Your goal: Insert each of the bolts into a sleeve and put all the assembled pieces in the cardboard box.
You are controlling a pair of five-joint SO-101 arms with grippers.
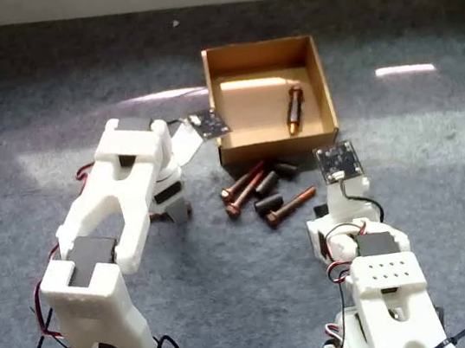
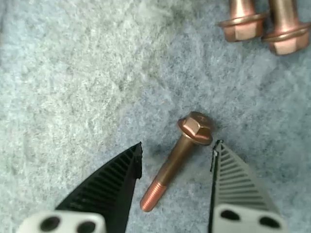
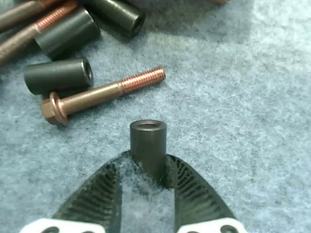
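**Left Pincer Straddles a Bolt as Right Pincer Grips a Sleeve**

The left gripper (image 2: 177, 145) hangs low over the grey carpeted surface (image 2: 73, 73) with its two ribbed fingers spread wide. A copper-coloured flanged hex bolt (image 2: 175, 162) lies flat on the carpet between them. Its head sits just beside the paler finger and its threaded end points back toward the wrist. Whether the head carries a stamp cannot be made out. The heads of two more copper bolts (image 2: 243, 24) lie side by side a little farther out.

The right gripper (image 3: 147, 167) is pinching a short dark cylindrical metal sleeve (image 3: 148, 141) by one end, with the open bore facing away from the wrist. Just beyond it on the carpet lies a loose copper bolt (image 3: 102, 94). Beside that bolt is another dark sleeve (image 3: 58, 75), with further sleeves and bolt shafts behind.

From above, the brown cardboard box (image 1: 214, 98) stands open on the far side of the carpet. One assembled bolt-and-sleeve piece (image 1: 294, 108) lies on its floor, toward the right wall. The loose pile of bolts and sleeves (image 1: 261, 191) lies just in front of the box's near wall, between the two arms. The white left arm (image 1: 124, 208) bends down beside the pile. The white right arm (image 1: 380, 283) stands opposite it, carrying a small dark circuit board (image 1: 338, 161) at its wrist. Any print on the board is too small to read.
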